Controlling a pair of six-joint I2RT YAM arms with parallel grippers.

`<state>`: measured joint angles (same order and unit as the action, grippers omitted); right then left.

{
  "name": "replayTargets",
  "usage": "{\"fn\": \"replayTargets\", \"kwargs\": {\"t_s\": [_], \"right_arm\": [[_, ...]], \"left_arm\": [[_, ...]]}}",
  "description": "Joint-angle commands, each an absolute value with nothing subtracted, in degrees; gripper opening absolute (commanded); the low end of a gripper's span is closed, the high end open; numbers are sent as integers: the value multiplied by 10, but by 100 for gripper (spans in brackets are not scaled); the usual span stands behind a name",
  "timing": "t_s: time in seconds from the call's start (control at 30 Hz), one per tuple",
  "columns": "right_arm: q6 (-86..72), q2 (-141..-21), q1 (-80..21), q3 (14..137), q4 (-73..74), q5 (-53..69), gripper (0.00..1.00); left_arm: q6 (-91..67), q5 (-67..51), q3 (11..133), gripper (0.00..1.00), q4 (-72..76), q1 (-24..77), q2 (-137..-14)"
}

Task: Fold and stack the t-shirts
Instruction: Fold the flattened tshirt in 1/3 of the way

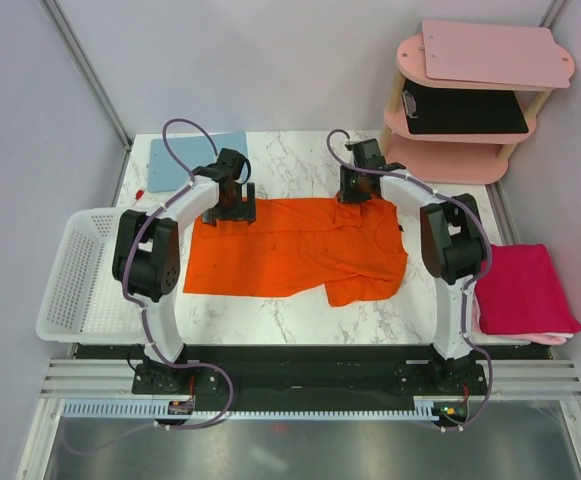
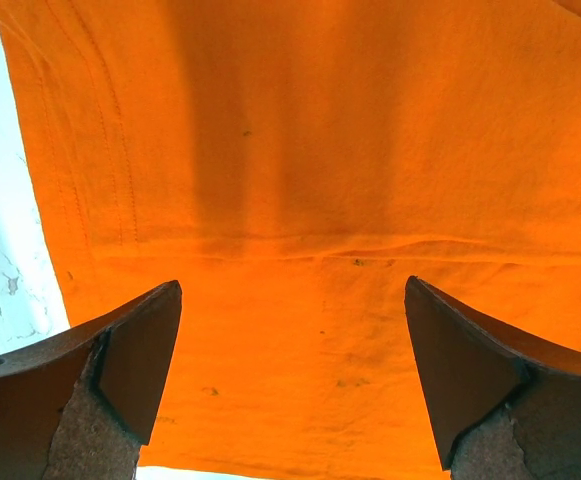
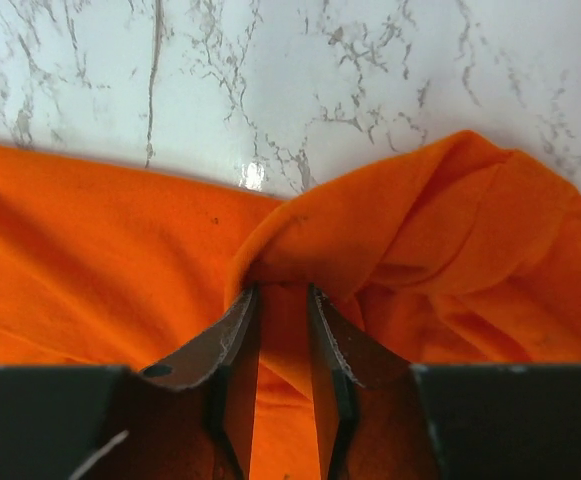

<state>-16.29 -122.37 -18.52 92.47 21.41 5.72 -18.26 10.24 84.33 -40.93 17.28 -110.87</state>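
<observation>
The orange t-shirt lies spread on the marble table, its collar end and a sleeve rumpled on the right. My left gripper hovers over the shirt's far left corner. In the left wrist view it stands wide open above flat orange cloth, with nothing between the fingers. My right gripper is at the shirt's far right edge. Its jaws stand a little apart, with a raised fold of the orange shirt bunched at their tips. The magenta t-shirt lies folded at the table's right edge.
A white mesh basket sits at the left edge. A light-blue clipboard lies at the far left. A pink shelf unit stands at the far right, with a pale pink board on top and a black clipboard inside.
</observation>
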Motion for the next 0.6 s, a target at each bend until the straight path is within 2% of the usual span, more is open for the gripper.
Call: {"fn": "replayTargets", "kwargs": {"t_s": [0.0, 0.23, 0.57], "right_arm": [[-165, -1158, -171, 896, 196, 36, 33], [-177, -1136, -153, 866, 190, 31, 33], [-207, -1196, -140, 869, 166, 82, 32]], "left_arm": [[-196, 108, 837, 99, -388, 179, -1109], [-191, 109, 831, 99, -381, 190, -1111], [-187, 112, 831, 99, -381, 193, -1112]]}}
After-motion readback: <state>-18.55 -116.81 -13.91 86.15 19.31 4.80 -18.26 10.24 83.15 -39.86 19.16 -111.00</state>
